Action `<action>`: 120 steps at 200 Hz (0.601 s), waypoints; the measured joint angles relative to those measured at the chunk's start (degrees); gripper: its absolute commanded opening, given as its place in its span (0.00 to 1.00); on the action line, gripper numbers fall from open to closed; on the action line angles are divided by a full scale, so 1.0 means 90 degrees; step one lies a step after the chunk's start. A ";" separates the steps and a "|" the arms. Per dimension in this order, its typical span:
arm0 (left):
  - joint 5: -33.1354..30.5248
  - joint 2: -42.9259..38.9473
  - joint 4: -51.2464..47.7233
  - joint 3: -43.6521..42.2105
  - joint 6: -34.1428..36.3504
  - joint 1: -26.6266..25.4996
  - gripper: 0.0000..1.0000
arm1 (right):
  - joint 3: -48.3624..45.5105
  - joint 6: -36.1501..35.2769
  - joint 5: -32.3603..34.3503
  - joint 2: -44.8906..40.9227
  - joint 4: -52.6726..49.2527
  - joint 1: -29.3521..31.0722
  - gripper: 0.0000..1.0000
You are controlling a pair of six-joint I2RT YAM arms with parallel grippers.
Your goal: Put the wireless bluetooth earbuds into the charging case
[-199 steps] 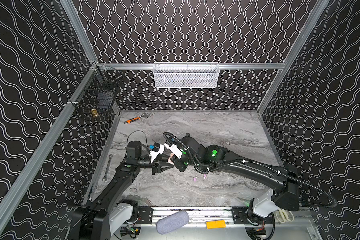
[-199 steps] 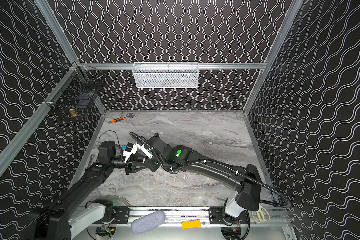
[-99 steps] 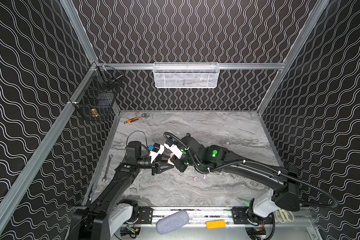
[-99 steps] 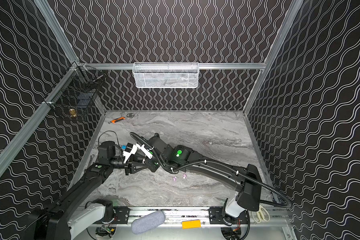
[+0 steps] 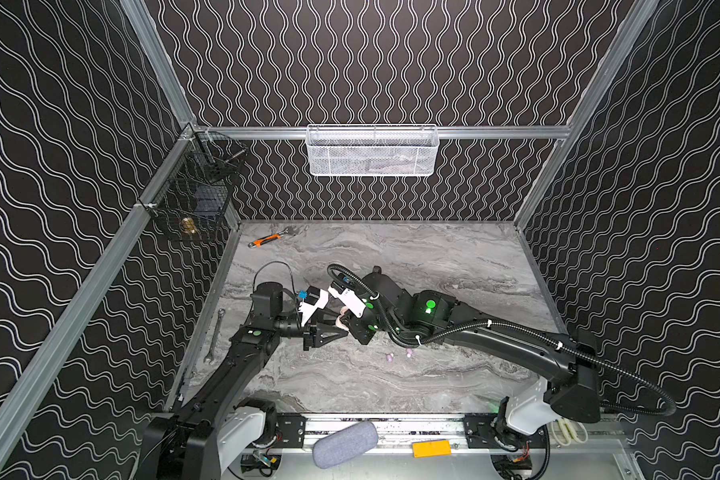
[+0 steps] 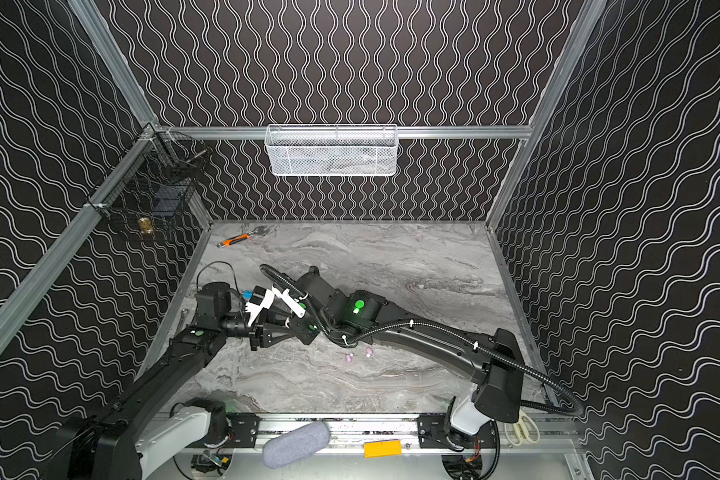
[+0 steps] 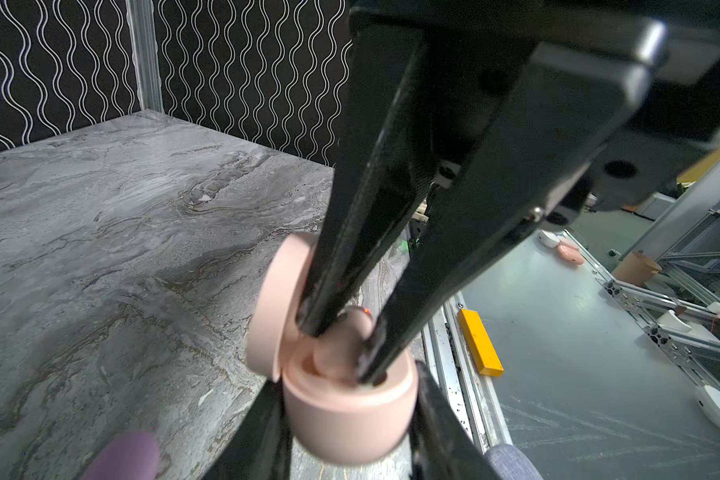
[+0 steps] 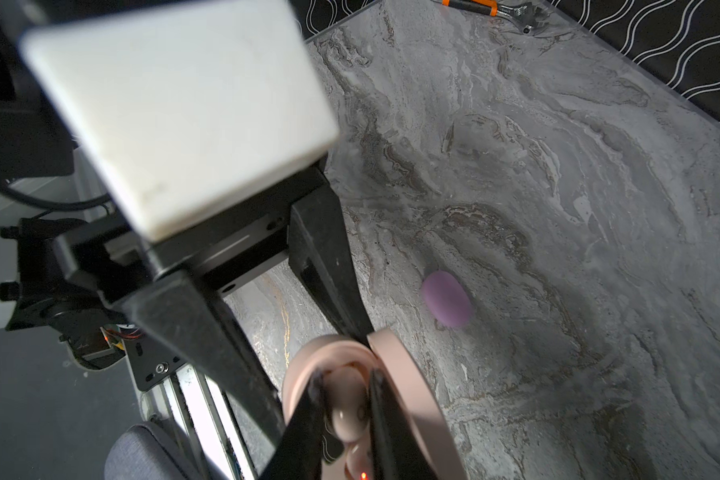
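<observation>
My left gripper point(image 7: 346, 399) is shut on the base of a pink charging case point(image 7: 348, 415), held above the table with its lid point(image 7: 277, 307) swung open. From above, my right gripper point(image 8: 344, 395) is shut on a cream earbud point(image 8: 348, 409), which sits partly down in the case's opening. In both top views the two grippers meet left of centre, the left point(image 5: 337, 330) and the right point(image 6: 294, 322), and hide most of the case. Two lilac earbuds point(image 5: 389, 356) point(image 6: 368, 352) lie loose on the marble just in front of the right arm.
A lilac pebble-shaped piece point(image 8: 445, 299) lies on the table below the grippers. An orange-handled wrench point(image 5: 267, 240) is at the back left and a spanner point(image 5: 215, 336) along the left edge. A white mesh basket point(image 5: 373, 151) hangs on the back wall.
</observation>
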 measured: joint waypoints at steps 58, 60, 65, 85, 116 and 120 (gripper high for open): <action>0.0068 0.0012 0.0015 0.0000 -0.0002 -0.0002 0.03 | 0.0000 0.0002 -0.0024 -0.0027 -0.0002 0.0000 0.25; 0.0073 0.0012 0.0015 0.0000 -0.0002 -0.0002 0.03 | 0.0000 0.0002 -0.0024 -0.0027 -0.0002 0.0000 0.25; 0.0080 0.0012 0.0017 0.0000 -0.0002 -0.0002 0.03 | 0.0000 0.0002 -0.0024 -0.0034 -0.0002 0.0000 0.25; 0.0100 0.0005 0.0036 0.0000 -0.0002 -0.0002 0.03 | 0.0000 0.0002 -0.0029 -0.0068 -0.0005 0.0002 0.25; 0.0100 -0.0007 0.0053 0.0000 -0.0002 -0.0002 0.03 | 0.0017 0.0002 -0.0049 -0.0107 -0.0007 0.0002 0.25; 0.0100 -0.0007 0.0053 0.0000 -0.0002 -0.0002 0.03 | 0.0027 0.0002 -0.0049 -0.0109 -0.0010 0.0002 0.25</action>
